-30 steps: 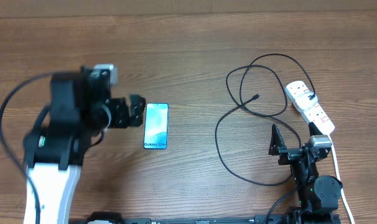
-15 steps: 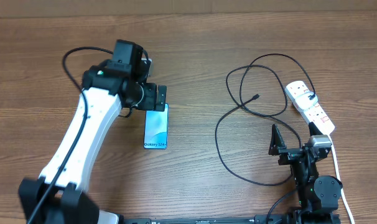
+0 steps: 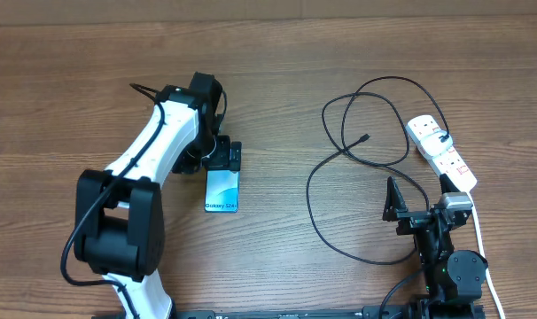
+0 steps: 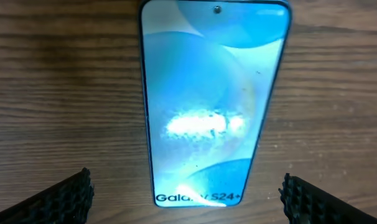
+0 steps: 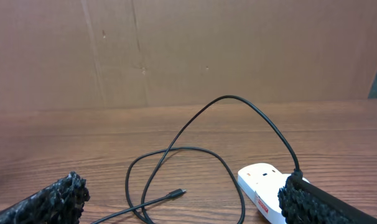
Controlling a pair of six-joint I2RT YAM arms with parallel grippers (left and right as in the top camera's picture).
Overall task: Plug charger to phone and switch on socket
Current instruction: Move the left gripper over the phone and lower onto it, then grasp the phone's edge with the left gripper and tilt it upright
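The phone (image 3: 221, 190) lies flat on the wooden table, screen up, its "Galaxy S24+" strip at the near end. My left gripper (image 3: 222, 157) is open above its far end; in the left wrist view the phone (image 4: 213, 106) lies between the spread fingers (image 4: 188, 202), untouched. The charger cable (image 3: 344, 133) loops in coils at the right, its plug tip (image 3: 364, 138) lying free. The socket (image 3: 440, 152) lies at the far right with a white plug in it. My right gripper (image 3: 419, 202) is open and empty near the front, facing the cable (image 5: 195, 149), the tip (image 5: 176, 193) and the socket (image 5: 263, 186).
The socket's white cord (image 3: 486, 257) runs down the right side past the right arm. A brown cardboard wall (image 5: 176, 50) stands behind the table's far edge.
My left arm has swung from the left side to the phone and now hangs over its far end. The right arm, cable and socket have not moved.
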